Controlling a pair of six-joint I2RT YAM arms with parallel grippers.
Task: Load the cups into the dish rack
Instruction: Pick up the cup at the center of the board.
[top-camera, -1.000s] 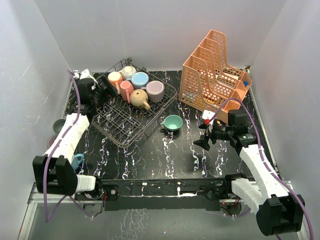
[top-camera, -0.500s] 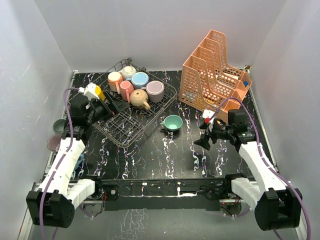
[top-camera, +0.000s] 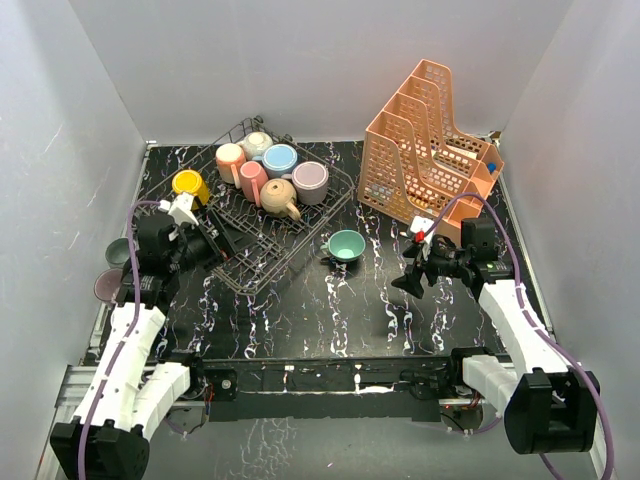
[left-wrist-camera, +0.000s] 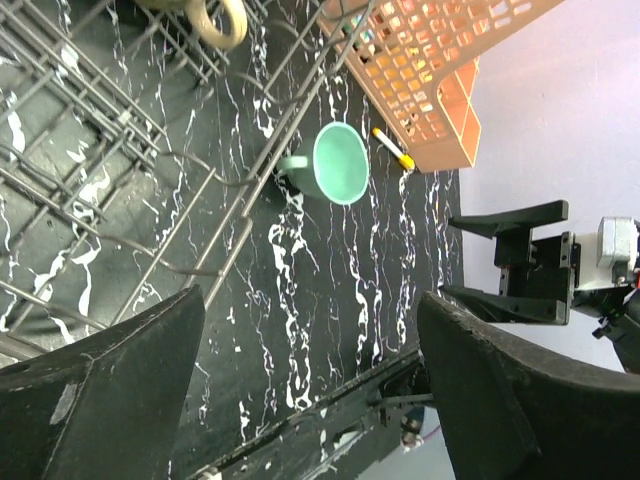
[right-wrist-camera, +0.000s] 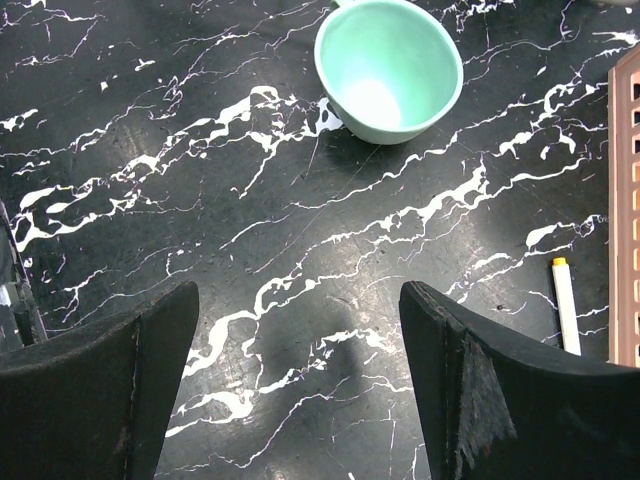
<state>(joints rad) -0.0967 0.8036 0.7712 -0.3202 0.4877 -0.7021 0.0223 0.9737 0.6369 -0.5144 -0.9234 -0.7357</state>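
Note:
The dark wire dish rack (top-camera: 250, 262) sits at the back left. It holds several cups: pink (top-camera: 230, 157), cream (top-camera: 257, 144), blue (top-camera: 280, 159), lilac (top-camera: 311, 181) and tan (top-camera: 281, 197). A yellow cup (top-camera: 189, 186) stands at its left edge; whether it is inside I cannot tell. A teal cup (top-camera: 346, 246) (left-wrist-camera: 338, 163) (right-wrist-camera: 388, 68) stands on the table just right of the rack (left-wrist-camera: 120, 180). My left gripper (top-camera: 215, 245) (left-wrist-camera: 310, 370) hangs open and holds nothing over the rack's near-left corner. My right gripper (top-camera: 412, 268) (right-wrist-camera: 298, 340) is open and holds nothing, a little right of the teal cup and nearer to me.
An orange tiered organizer (top-camera: 430, 150) (right-wrist-camera: 625, 200) fills the back right, with a white marker (right-wrist-camera: 566, 305) lying beside it. Two more cups (top-camera: 119, 252) sit off the table's left edge. White walls close in three sides.
My left arm has drawn back from the rack's far-left side toward me, uncovering the yellow cup. The right arm has barely shifted.

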